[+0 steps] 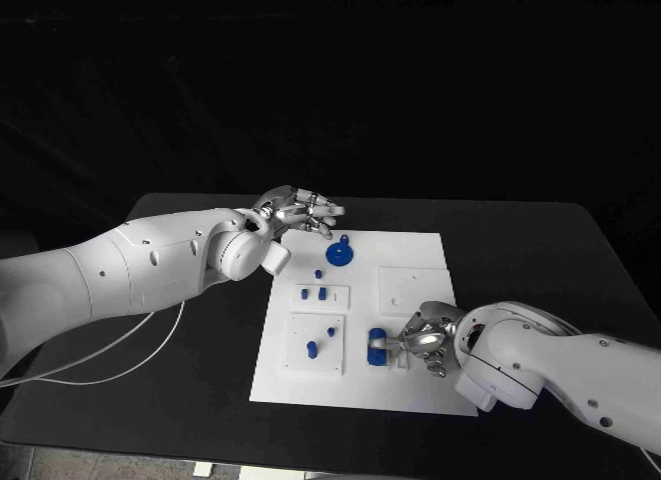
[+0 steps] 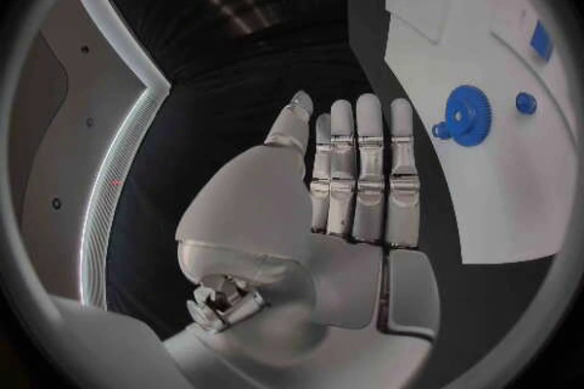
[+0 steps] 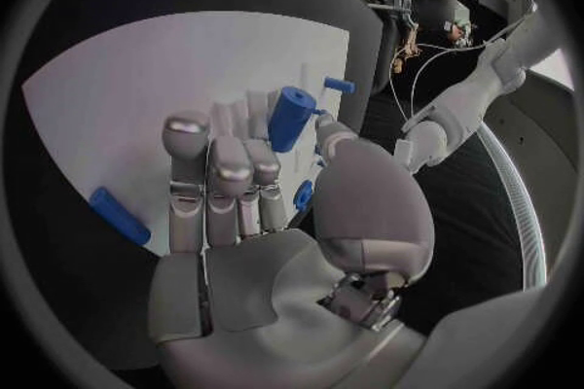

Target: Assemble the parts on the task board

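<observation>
The white task board (image 1: 417,250) lies in the middle of the black table. My right hand (image 1: 428,345) hovers low over its near right part and pinches a blue cylinder (image 1: 376,345) between thumb and finger; the wrist view shows the cylinder (image 3: 288,117) at the fingertips (image 3: 185,126). My left hand (image 1: 299,212) hangs open above the board's far left corner, fingers straight (image 2: 360,165), holding nothing. A blue gear (image 1: 340,252) lies just below it, seen also as the gear (image 2: 465,115) in the left wrist view. Small blue parts (image 1: 319,294) sit on a raised plate.
Two more blue pieces (image 1: 313,349) rest on the near left plate (image 1: 294,362). A blue block (image 3: 118,214) lies on the board beside my right hand. A white cable (image 1: 128,345) trails over the table on the left. A blank raised plate (image 1: 414,285) sits right of centre.
</observation>
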